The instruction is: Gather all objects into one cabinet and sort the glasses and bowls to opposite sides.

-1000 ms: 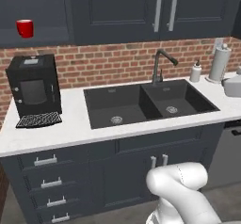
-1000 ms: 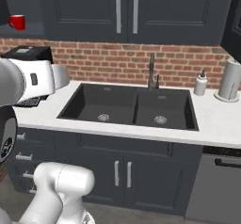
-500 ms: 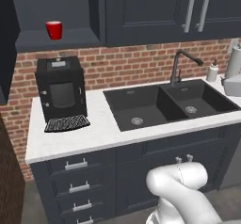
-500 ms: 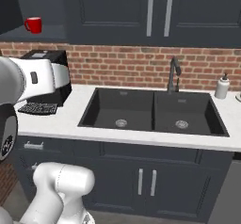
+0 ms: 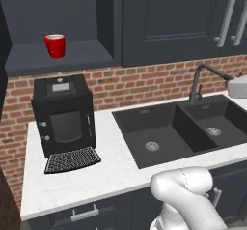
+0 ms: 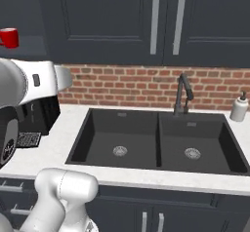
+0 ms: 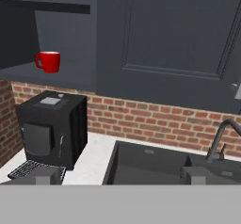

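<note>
A glossy red mug (image 5: 55,45) stands upright on the floor of an open dark wall cabinet (image 5: 82,55), above a black coffee machine. The right base view has the mug (image 6: 9,37) at its far left edge. In the hand view the mug (image 7: 48,61) sits at the upper left on the cabinet floor (image 7: 23,71), handle to the left, with a shelf higher up. My gripper (image 7: 121,175) is open and holds nothing. It hangs well short of the mug, over the counter in front of the sink.
A black coffee machine (image 5: 62,115) stands on the white counter (image 5: 101,176) under the open cabinet. To its right lie a double black sink (image 5: 183,127) and faucet (image 5: 200,81). Closed doors with grey bar handles (image 6: 155,19) hang above. A soap bottle (image 6: 239,108) stands far right.
The whole picture has slid right, so the base has driven left along the counter. The mug and coffee machine now sit nearer the middle. The gripper has stayed open.
</note>
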You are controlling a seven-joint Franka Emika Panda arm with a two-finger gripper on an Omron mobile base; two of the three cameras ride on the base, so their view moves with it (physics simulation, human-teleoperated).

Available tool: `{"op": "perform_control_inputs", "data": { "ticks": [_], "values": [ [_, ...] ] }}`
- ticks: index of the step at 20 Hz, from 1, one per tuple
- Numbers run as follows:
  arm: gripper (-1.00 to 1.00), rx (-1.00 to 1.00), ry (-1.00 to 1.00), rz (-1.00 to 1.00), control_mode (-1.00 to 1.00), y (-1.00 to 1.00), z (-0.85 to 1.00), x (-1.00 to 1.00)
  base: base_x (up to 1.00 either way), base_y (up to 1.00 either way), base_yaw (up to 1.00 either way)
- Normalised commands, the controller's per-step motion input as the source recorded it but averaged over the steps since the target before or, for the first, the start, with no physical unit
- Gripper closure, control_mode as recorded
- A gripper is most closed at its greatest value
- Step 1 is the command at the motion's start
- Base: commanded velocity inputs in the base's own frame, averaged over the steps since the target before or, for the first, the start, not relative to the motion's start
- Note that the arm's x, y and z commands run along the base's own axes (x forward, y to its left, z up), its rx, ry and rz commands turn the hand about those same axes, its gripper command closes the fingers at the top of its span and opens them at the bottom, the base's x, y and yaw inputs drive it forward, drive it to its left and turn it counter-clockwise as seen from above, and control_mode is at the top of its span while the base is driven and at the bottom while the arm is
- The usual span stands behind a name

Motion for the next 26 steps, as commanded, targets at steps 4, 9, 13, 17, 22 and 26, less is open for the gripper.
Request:
{"op": "perform_control_inputs", "data": {
  "ticks": [4, 9, 13, 17, 22, 26],
  "values": [
    [-1.00, 0.00, 0.00, 0.00, 1.00, 0.00, 0.00, 0.00, 0.32, 0.87, 0.00],
    [-1.00, 0.00, 0.00, 0.00, 1.00, 0.00, 0.00, 0.00, 0.02, 1.00, 0.00],
    [-1.00, 0.00, 0.00, 0.00, 1.00, 0.00, 0.00, 0.00, 0.00, 1.00, 0.08],
    [-1.00, 0.00, 0.00, 0.00, 1.00, 0.00, 0.00, 0.00, 0.00, 1.00, 0.22],
    [-1.00, 0.00, 0.00, 0.00, 1.00, 0.00, 0.00, 0.00, 0.00, 1.00, 0.27],
    [-1.00, 0.00, 0.00, 0.00, 1.00, 0.00, 0.00, 0.00, 0.25, 0.54, 0.07]
  ]
}}
